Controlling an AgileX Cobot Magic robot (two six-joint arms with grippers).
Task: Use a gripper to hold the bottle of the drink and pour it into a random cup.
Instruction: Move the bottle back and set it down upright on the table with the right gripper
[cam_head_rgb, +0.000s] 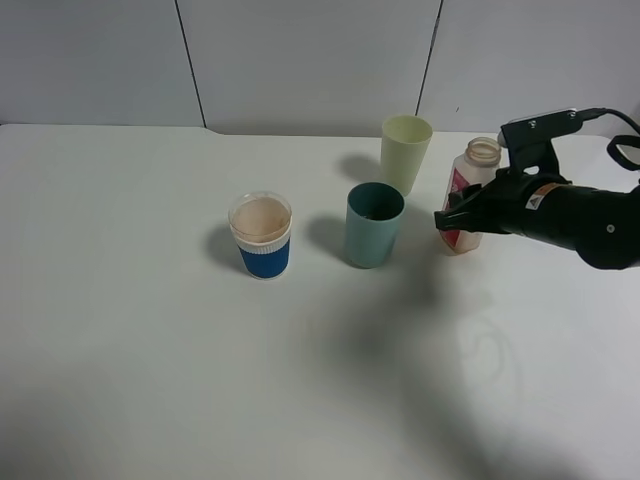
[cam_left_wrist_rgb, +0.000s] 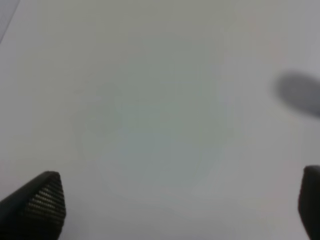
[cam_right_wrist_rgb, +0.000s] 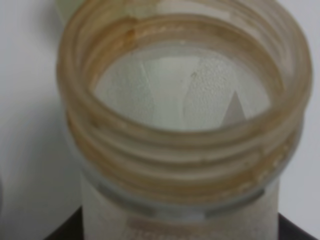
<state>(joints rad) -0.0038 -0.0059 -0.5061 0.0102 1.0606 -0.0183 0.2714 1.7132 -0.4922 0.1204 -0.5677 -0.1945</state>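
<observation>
The bottle (cam_head_rgb: 472, 180) stands upright on the table at the right, its capless neck up and its pink-red label facing the cups. My right gripper (cam_head_rgb: 452, 222) reaches in from the right and is closed around the bottle's lower body. In the right wrist view the bottle's open neck (cam_right_wrist_rgb: 185, 150) fills the frame, with black fingers (cam_right_wrist_rgb: 62, 232) against both sides of the body; no drink shows inside. The teal cup (cam_head_rgb: 374, 225) stands just left of the bottle, apart from it. My left gripper (cam_left_wrist_rgb: 175, 205) is open over bare table and is out of the exterior high view.
A pale yellow-green tumbler (cam_head_rgb: 405, 150) stands behind the teal cup, close to the bottle. A blue-and-white cup (cam_head_rgb: 261, 236) with a peach inside stands further left. The white table (cam_head_rgb: 150, 350) meets a grey wall at the back.
</observation>
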